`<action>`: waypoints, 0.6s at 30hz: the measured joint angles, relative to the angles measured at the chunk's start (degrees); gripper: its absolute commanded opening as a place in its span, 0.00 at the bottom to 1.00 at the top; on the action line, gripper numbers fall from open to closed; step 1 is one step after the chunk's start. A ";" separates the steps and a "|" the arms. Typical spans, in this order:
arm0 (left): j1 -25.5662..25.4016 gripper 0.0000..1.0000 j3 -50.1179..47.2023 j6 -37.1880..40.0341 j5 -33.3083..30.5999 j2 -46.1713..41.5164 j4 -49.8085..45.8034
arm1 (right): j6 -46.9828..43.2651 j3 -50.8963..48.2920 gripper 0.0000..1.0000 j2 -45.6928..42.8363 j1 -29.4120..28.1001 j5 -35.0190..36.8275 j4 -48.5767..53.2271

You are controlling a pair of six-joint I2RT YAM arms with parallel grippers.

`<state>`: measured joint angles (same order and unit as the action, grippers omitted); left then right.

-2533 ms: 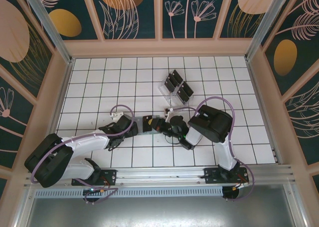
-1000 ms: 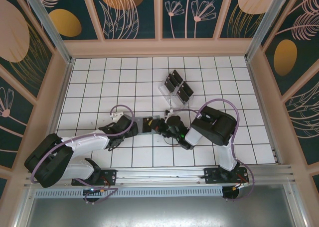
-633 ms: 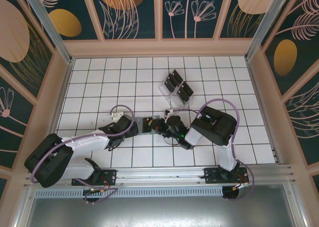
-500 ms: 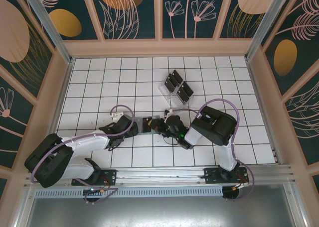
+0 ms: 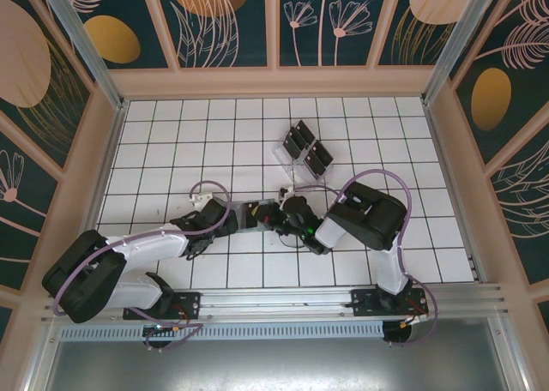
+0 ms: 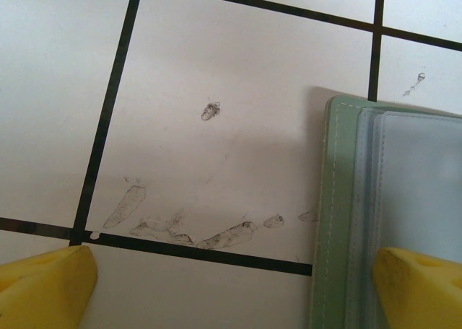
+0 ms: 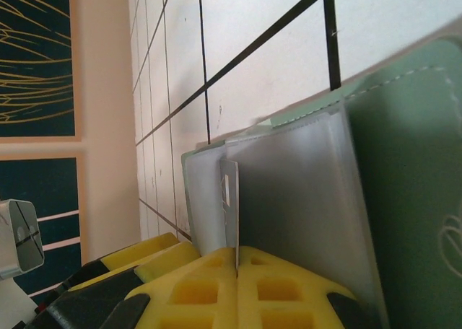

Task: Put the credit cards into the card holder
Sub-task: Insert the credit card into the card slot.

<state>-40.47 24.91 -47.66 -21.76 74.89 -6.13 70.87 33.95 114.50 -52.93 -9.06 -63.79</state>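
The grey-green card holder [image 5: 258, 212] lies flat on the tiles between both grippers. In the left wrist view its stitched edge and clear inner pockets [image 6: 346, 221] sit at the right. My left gripper [image 6: 238, 289] is open, with one yellow fingertip [image 6: 422, 286] over the holder and the other on bare tile. My right gripper [image 7: 237, 251] is shut on a credit card [image 7: 229, 199] seen edge-on, its far end resting among the holder's clear pockets [image 7: 303, 192]. More black credit cards [image 5: 316, 157] stand in a clear rack further back.
The clear plastic rack [image 5: 285, 157] stands about two tiles behind the grippers. The left gripper's yellow fingers [image 7: 155, 251] sit close beside the right gripper. Scuff marks [image 6: 216, 235] dot the white tile. Beige walls border the floor on three sides.
The right gripper has barely moved with the card, still over the holder. The left arm has stayed still.
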 measured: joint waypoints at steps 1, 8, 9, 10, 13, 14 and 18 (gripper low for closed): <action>0.00 0.99 0.00 0.00 0.00 0.00 0.00 | -0.07 0.31 0.12 0.00 0.04 -0.17 0.46; 0.00 0.99 0.00 0.00 -0.04 0.00 0.00 | -3.13 3.13 0.31 -1.49 0.68 -3.54 5.40; 0.00 0.98 -0.02 0.00 -0.07 0.00 0.00 | -3.61 3.45 0.32 -1.75 0.76 -4.02 6.29; 0.00 0.98 -0.02 0.00 -0.09 0.00 0.00 | -4.22 3.96 0.34 -2.10 0.85 -4.48 7.58; -0.04 0.98 -0.07 0.00 -0.15 -0.02 0.04 | -5.90 5.38 0.39 -2.80 1.09 -5.51 10.95; -0.04 0.99 -0.07 0.00 -0.20 -0.02 0.07 | -6.34 5.95 0.41 -3.06 1.16 -5.84 12.20; -0.04 0.98 -0.22 0.00 -0.17 -0.24 0.17 | -8.26 7.72 0.45 -3.80 1.25 -6.51 16.26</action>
<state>-40.51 24.69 -47.66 -21.93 74.65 -5.96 62.61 41.67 110.69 -51.68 -15.57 -47.53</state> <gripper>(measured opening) 0.985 0.434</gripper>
